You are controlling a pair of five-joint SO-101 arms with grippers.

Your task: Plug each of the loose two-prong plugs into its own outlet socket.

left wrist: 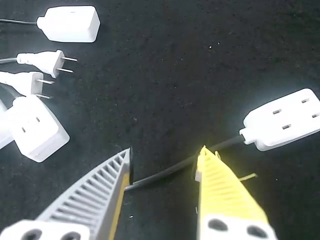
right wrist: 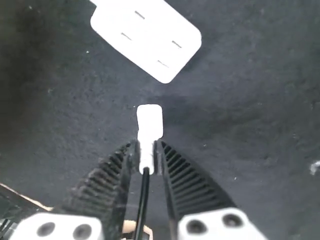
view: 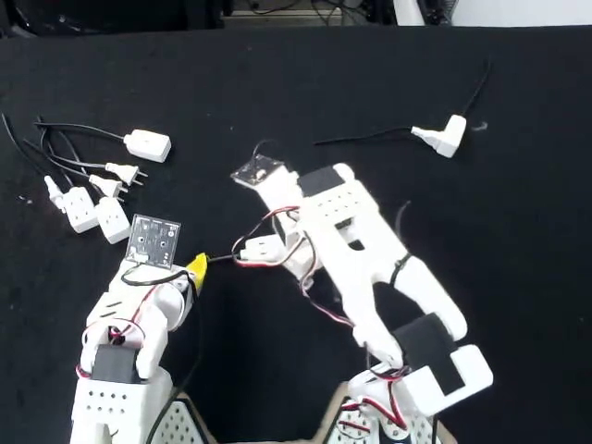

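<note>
Right gripper point(right wrist: 145, 150) pinches a white plug point(right wrist: 149, 120) by its body, tip just short of a white socket point(right wrist: 147, 35) near the middle of the table point(view: 527, 259). Left gripper point(left wrist: 165, 156), fingers spread, straddles that socket's black cord point(left wrist: 160, 176). Spare plugs point(view: 125, 172) and spare sockets point(view: 97, 213) lie at ten o'clock, a plug point(view: 442, 135) joined to a socket at one.

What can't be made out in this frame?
Right wrist view: prongs of the plug in the right gripper, too blurred.
High view: that gripper and plug, hidden under the right arm.
Left wrist view: whether the left gripper touches the cord of the outlet socket; another socket, cut off by the edge.
</note>
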